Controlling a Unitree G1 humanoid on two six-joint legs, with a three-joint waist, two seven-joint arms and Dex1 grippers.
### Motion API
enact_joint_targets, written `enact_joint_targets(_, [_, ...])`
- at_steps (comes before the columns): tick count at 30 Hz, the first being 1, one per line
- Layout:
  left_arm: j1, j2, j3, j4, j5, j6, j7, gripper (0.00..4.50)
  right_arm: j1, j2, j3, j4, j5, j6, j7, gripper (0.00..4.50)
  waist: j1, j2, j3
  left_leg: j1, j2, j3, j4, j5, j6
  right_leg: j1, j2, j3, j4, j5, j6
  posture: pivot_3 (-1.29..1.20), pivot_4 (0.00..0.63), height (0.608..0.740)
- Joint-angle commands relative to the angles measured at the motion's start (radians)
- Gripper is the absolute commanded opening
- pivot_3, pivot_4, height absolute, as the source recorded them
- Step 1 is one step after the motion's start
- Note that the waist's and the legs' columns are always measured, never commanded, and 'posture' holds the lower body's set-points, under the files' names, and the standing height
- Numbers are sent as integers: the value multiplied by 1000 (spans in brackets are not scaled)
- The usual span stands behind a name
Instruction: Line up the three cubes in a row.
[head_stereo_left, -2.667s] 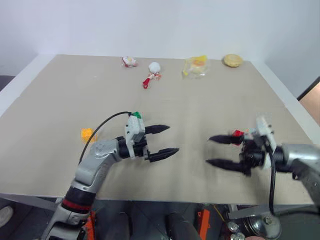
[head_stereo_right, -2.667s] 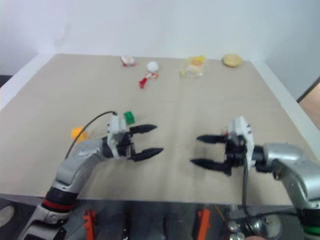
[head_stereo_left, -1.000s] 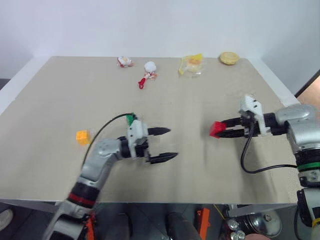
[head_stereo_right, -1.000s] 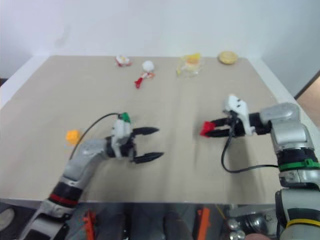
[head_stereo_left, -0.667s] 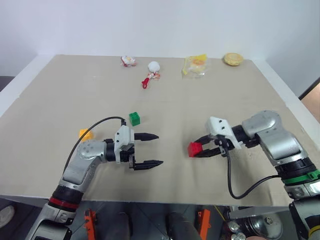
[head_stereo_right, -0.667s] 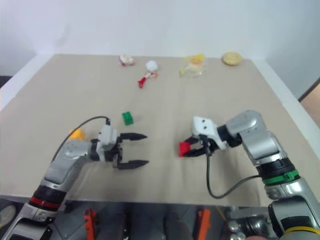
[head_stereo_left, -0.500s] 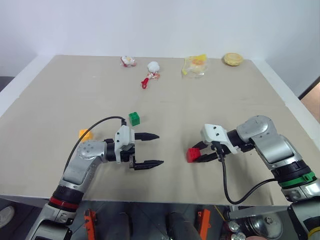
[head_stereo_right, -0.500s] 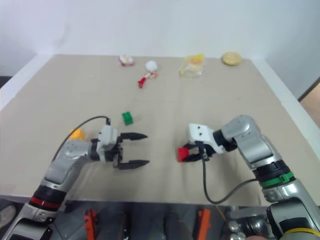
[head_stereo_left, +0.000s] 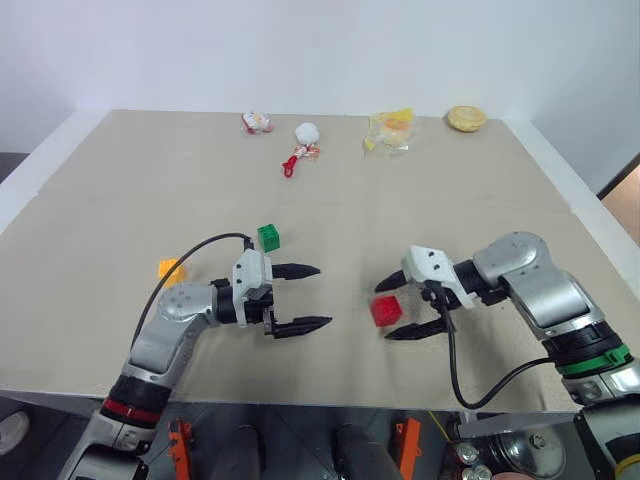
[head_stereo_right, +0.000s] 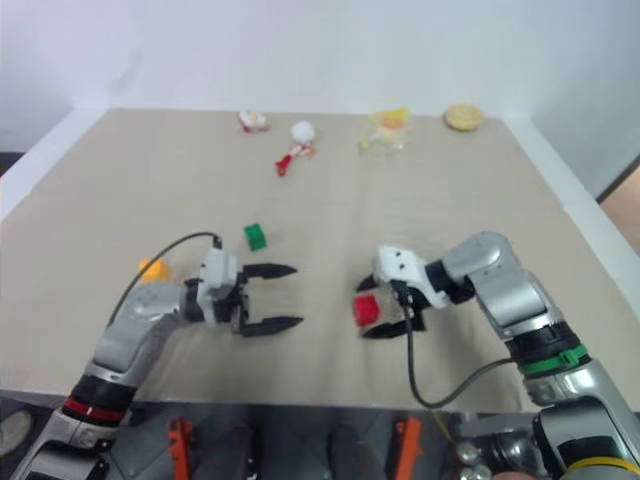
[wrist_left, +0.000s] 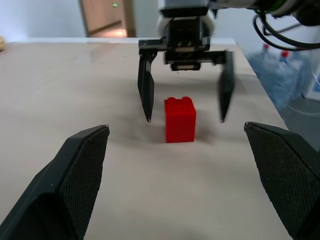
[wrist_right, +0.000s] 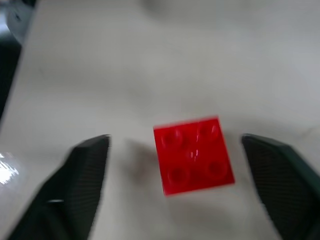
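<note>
The red cube (head_stereo_left: 386, 311) stands upright on the table, right of centre near the front. My right gripper (head_stereo_left: 385, 313) is open around it, one finger on each side and neither touching it, as the left wrist view confirms for the red cube (wrist_left: 180, 120). The green cube (head_stereo_left: 268, 237) sits left of centre. The yellow-orange cube (head_stereo_left: 171, 270) lies further left. My left gripper (head_stereo_left: 323, 295) is open and empty, pointing toward the red cube from the left, a short way in front of the green cube.
Along the table's far edge lie a small red-and-white item (head_stereo_left: 257, 123), a white round toy with a red piece (head_stereo_left: 305, 140), a yellow crinkly packet (head_stereo_left: 390, 130) and a round tan object (head_stereo_left: 465, 119). The table's front edge (head_stereo_left: 300, 395) is close below both grippers.
My right gripper carried the red cube left and down to the table, then opened and let it go. The left arm stayed about where it was, open.
</note>
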Motion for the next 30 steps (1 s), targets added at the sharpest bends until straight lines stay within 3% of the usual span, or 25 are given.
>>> enact_joint_targets(1, [-4, -4, 75, -34, -12, 28, 99, 4500, -55, 7, -87, -53, 97, 59, 3, 4440, 0, 0, 0, 0, 0, 0, 0, 0, 0, 0, 0, 0, 0, 0, 0, 0, 150, 740])
enact_joint_targets(9, [-153, 96, 157, 121, 1, 60, 88, 4500, -148, 55, -106, -8, 101, 102, -88, 4440, 0, -1, 0, 1, 0, 0, 0, 0, 0, 0, 1, -1, 1, 0, -1, 0, 150, 740])
enact_joint_targets(14, [-358, 170, 110, 411, 86, -3, -35, 4500, -137, 86, -128, -49, 117, 127, -160, 4440, 1, -1, 0, -3, 0, 0, 0, 0, 0, -3, 1, -1, 0, 0, 0, 0, 150, 740])
enact_joint_targets(22, [-652, 139, 45, 927, 251, -176, -147, 4500, -90, 123, -204, -166, 169, 213, -332, 4440, 3, -1, 1, -8, -1, -2, -4, 0, 0, -8, 1, -3, 2, -1, 1, 0, 150, 740])
enact_joint_targets(30, [-730, 89, 30, 1120, 334, -254, -191, 4500, -50, 124, -250, -229, 210, 294, -442, 4440, 1, -2, 1, -10, 0, -3, -5, 0, 0, -13, 2, -3, 8, -2, -2, 0, 150, 740])
